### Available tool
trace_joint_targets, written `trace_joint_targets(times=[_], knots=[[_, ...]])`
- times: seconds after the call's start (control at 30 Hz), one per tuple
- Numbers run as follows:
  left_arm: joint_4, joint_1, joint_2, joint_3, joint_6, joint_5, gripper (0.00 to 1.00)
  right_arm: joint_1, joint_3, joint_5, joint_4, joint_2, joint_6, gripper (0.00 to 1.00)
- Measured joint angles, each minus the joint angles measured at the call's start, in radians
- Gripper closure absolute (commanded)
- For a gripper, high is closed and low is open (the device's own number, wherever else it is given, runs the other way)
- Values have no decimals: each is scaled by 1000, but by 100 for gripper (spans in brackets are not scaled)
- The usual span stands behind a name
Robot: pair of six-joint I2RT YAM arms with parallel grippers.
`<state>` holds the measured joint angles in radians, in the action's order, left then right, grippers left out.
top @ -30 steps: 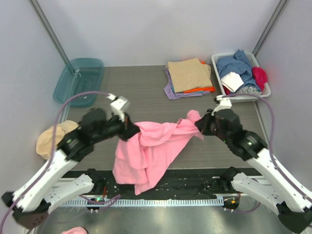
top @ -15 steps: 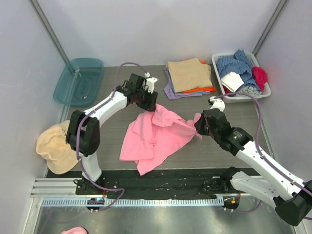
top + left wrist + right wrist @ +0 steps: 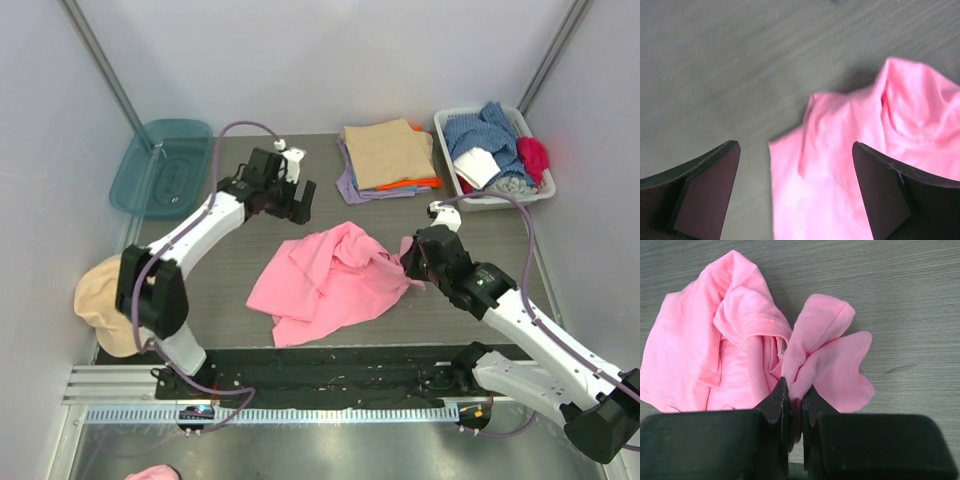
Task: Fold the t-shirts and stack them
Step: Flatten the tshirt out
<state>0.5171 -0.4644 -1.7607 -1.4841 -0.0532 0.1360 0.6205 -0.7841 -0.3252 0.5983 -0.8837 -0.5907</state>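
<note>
A bright pink t-shirt (image 3: 325, 280) lies crumpled in the middle of the table. My right gripper (image 3: 405, 255) is shut on a bunched fold at the shirt's right edge (image 3: 800, 375). My left gripper (image 3: 303, 203) hangs open above the table, just beyond the shirt's far edge, with nothing between its fingers (image 3: 705, 190); the pink cloth (image 3: 850, 170) lies below it. A stack of folded t-shirts (image 3: 388, 160) sits at the back right, tan on top with orange and lilac edges showing beneath.
A white basket (image 3: 541, 186) full of mixed clothes stands at the back right corner. A teal plastic tub stands at the back left. A round tan cap (image 3: 100, 300) sits at the table's left edge.
My left gripper carried the shirt's corner from the near left toward the far middle, then opened and let it go. The shirt dropped flatter on the table. The right gripper kept its hold.
</note>
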Motion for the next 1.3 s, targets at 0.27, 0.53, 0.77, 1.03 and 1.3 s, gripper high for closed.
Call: trace_joint_targets(times=[0.27,0.53,0.77,1.03,1.3], knots=[[-31,-197,489,523,-340,-171,2,-1,16,2,0,-20,0,99],[50,-473,663,809,-738,-401,17,-1,16,7,-9,-33,0,99],[177,-603,678,809,-950,-546,33,-1,16,13,-15,-33,-1,99],[265,-834,702,834,-1202,-627,39,-1,21,14,-16,-33,-4,99],[335,-916,705,871,-1350,-683,43,-1,24,24,-16,-33,-6,99]])
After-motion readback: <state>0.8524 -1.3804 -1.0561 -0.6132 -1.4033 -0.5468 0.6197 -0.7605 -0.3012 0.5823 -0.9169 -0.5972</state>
